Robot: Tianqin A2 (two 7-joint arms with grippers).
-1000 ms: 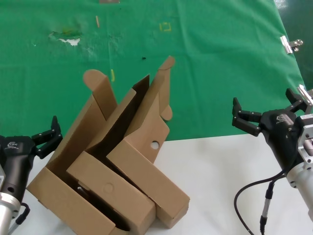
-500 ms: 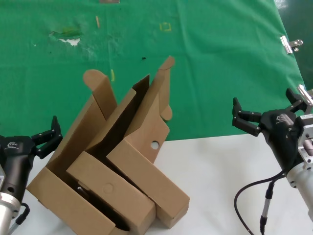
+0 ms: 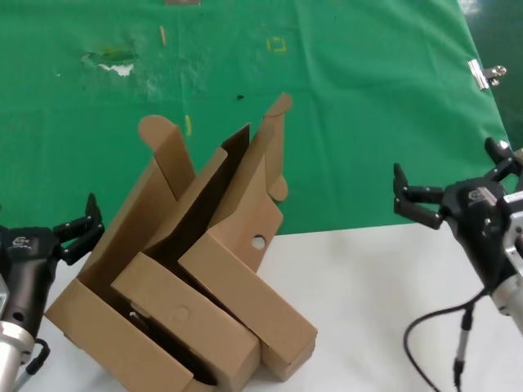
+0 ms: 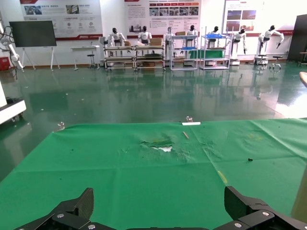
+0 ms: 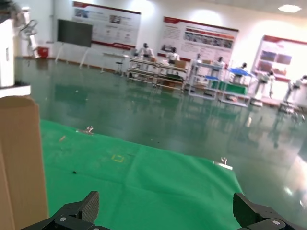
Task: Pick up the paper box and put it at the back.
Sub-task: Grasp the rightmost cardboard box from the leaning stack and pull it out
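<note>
We see the right gripper hanging with its fingers spread wide and nothing between them, above the near edge of the green cloth sheet where it meets the white tabletop. The paper box, the brown cardboard mailer with the small round hole through its flap, lies well to that gripper's left, its base on the tabletop and its raised lid leaning back over the cloth. Pressed against its far side from that gripper is a like cardboard box whose flap bears a faint circle outline, and beyond that a third open box. The left gripper sits just beside this third box, likewise spread and holding nothing. In the right wrist view a tall cardboard edge stands to one side ahead of the open fingers. In the left wrist view the fingers frame the cloth's pale worn patch farther off.
</note>
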